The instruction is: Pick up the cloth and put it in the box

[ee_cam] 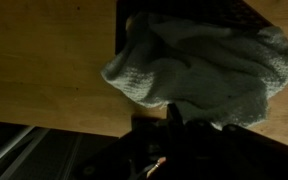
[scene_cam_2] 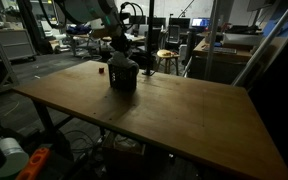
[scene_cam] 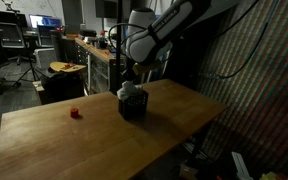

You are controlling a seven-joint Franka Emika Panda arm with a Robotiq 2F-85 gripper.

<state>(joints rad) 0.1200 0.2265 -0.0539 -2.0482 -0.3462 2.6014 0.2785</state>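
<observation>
The cloth [ee_cam: 199,60] is pinched in the nearly shut gripper [ee_cam: 174,116], just above the box [scene_cam: 134,107]. Soft, light and limp, it is best gripped by a bunched fold.

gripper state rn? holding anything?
Gripper: closed, holding the bunched cloth at the top of the box.

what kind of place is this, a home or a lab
Probably a lab or workshop-style office, not a home. Office chairs, a lit computer screen and a cluttered workbench stand behind the wooden table.
</observation>
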